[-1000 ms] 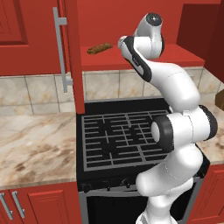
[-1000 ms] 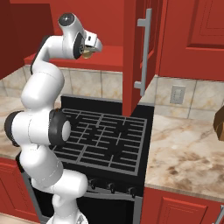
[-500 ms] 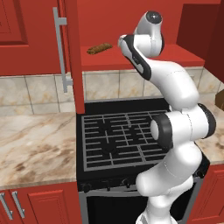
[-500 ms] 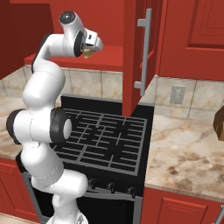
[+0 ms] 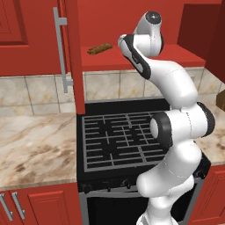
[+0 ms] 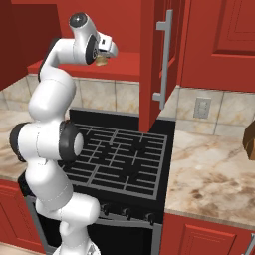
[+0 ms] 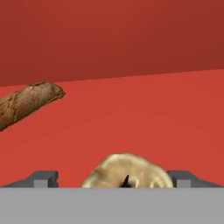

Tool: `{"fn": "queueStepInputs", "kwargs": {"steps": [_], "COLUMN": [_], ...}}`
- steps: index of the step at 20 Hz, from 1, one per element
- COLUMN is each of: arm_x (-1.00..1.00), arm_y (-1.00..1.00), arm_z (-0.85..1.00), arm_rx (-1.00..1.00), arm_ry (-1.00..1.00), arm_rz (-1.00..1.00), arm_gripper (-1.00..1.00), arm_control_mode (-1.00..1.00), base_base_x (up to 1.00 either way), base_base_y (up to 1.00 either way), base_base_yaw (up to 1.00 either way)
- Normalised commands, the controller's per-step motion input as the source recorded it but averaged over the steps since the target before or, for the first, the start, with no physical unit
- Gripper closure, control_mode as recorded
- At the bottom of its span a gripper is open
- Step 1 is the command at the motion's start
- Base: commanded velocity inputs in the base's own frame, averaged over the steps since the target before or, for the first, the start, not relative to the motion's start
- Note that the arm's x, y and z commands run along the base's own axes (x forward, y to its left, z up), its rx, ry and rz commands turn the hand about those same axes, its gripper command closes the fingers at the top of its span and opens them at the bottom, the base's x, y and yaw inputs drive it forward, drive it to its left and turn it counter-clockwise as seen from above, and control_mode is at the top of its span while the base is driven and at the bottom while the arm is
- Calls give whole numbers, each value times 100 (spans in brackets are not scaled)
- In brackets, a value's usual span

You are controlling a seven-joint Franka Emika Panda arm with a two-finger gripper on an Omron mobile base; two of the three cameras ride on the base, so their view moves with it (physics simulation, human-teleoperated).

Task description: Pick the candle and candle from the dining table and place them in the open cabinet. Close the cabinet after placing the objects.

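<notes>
A pale tan candle (image 7: 127, 173) (image 6: 102, 61) sits on the red shelf (image 6: 129, 64) of the open cabinet (image 5: 176, 55). My gripper (image 7: 113, 180) (image 6: 108, 50) is right over it, open. One dark fingertip (image 7: 42, 178) stands left of the candle and the other right of it, the left one apart from the wax, the right one against it. The cabinet's door (image 5: 70, 52) (image 6: 157, 60) stands swung out, its silver bar handle (image 5: 61, 48) facing the room. The other candle and the dining table are out of view.
A brown elongated lump (image 5: 100, 48) (image 7: 28, 103) lies on the same shelf, to the candle's left. Below is a black stove (image 5: 118, 140) between marbled counters (image 5: 35, 149) (image 6: 214, 169). A brown thing (image 6: 249, 142) sits at the right counter's edge.
The jaws have spread wide and let go of the candle, which now rests on the shelf. The arm has barely moved.
</notes>
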Motion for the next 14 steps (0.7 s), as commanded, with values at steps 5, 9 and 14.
{"fn": "queueStepInputs", "kwargs": {"steps": [5,9,14], "arm_x": [6,13,6], "arm_y": [0,0,2], "arm_z": [3,4,0], "arm_rx": [0,0,0], "arm_ry": [-11,-22,-5], "arm_rz": [0,0,0], "arm_gripper": [-100,-100,-100], "arm_control_mode": [-100,-100,-100], "base_base_x": [0,0,0], "base_base_y": [0,0,0], "base_base_yaw": [0,0,0]}}
